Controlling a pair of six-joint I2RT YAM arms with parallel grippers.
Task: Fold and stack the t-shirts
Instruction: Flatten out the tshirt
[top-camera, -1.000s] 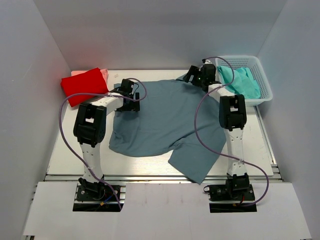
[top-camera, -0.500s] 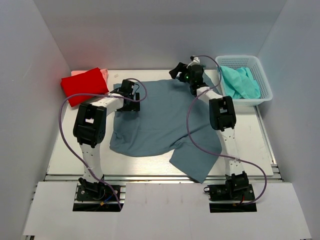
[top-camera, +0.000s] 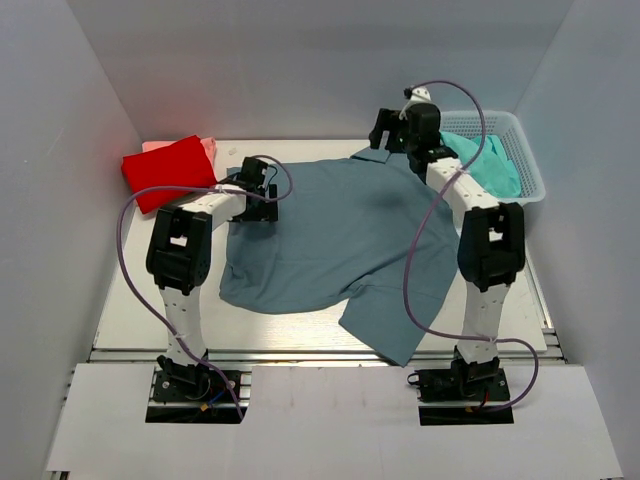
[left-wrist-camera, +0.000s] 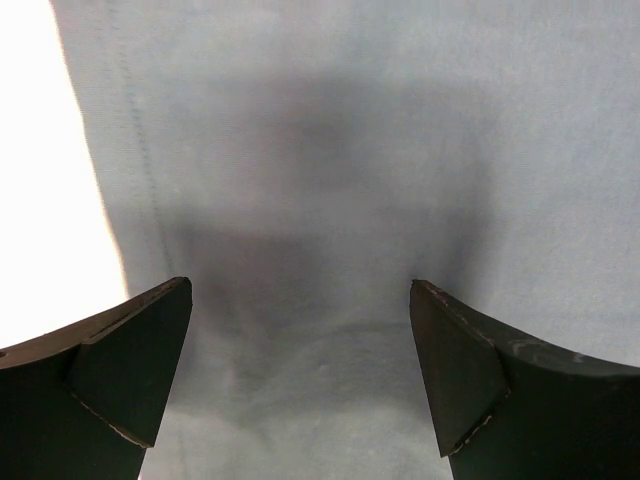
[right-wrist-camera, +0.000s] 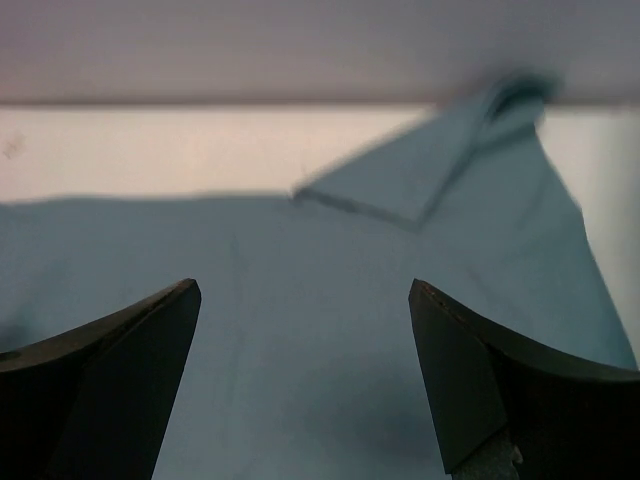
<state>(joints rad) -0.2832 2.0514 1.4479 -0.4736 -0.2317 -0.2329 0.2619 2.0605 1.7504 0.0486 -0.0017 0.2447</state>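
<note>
The dusty blue-grey t-shirt (top-camera: 330, 235) lies spread flat on the middle of the table. My left gripper (top-camera: 260, 196) is open and empty, low over the shirt's left edge; in the left wrist view (left-wrist-camera: 300, 375) its jaws stand wide apart over the cloth (left-wrist-camera: 330, 150), with a hem seam at the left. My right gripper (top-camera: 384, 132) is open and empty above the shirt's far edge; in the right wrist view (right-wrist-camera: 305, 375) a folded-over flap (right-wrist-camera: 430, 170) lies ahead of it. The red t-shirt (top-camera: 168, 172) lies folded on the pink one (top-camera: 207, 147) at the far left. The teal t-shirt (top-camera: 488, 165) lies in the basket.
A white mesh basket (top-camera: 532, 170) stands at the far right corner. White walls close in the table on three sides. Purple cables loop from both arms. A bare table strip (left-wrist-camera: 50, 200) shows left of the shirt's hem.
My right arm has swung back to the right and its gripper now sits higher at the shirt's far edge. The left arm and the other shirts have not moved, but the blue-grey shirt's right side has shifted.
</note>
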